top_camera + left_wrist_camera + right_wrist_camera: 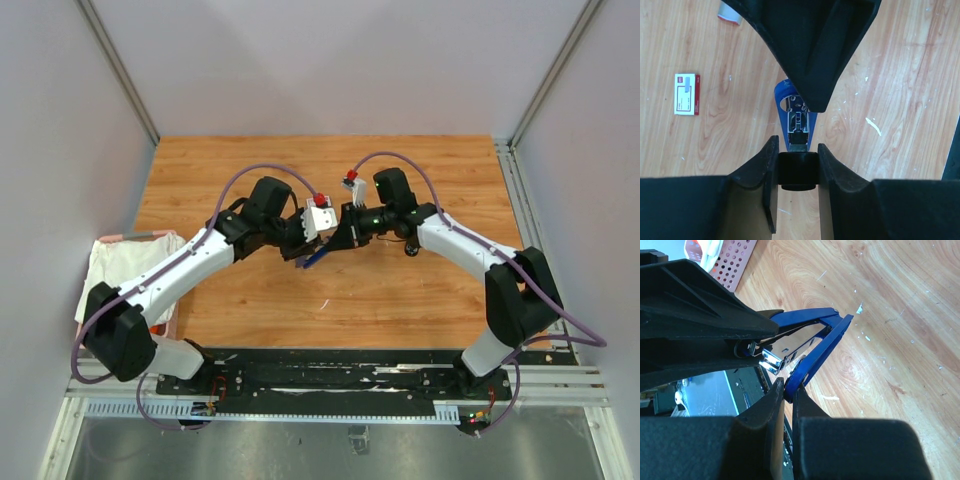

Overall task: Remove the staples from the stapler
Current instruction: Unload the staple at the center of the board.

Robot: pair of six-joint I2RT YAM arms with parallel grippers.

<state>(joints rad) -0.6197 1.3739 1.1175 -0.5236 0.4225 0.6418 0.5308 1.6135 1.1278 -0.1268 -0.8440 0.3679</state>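
Observation:
A blue stapler [314,256] hangs between my two grippers above the table, swung open. My left gripper [798,156] is shut on its black front end [798,171]. Its silver magazine [798,125] points away from me, and I cannot tell whether staples lie in it. My right gripper [788,386] is shut on the tip of one blue arm [819,352]. The other blue arm [805,317] and the magazine [785,354] spread off to the left. A short white scrap lies on the wood and also shows in the right wrist view [830,398].
A small red-and-white box [686,94] lies flat on the table to the left in the left wrist view. A pink perforated basket [727,262] with white cloth [128,265] stands at the table's left edge. White specks dot the wood [890,305].

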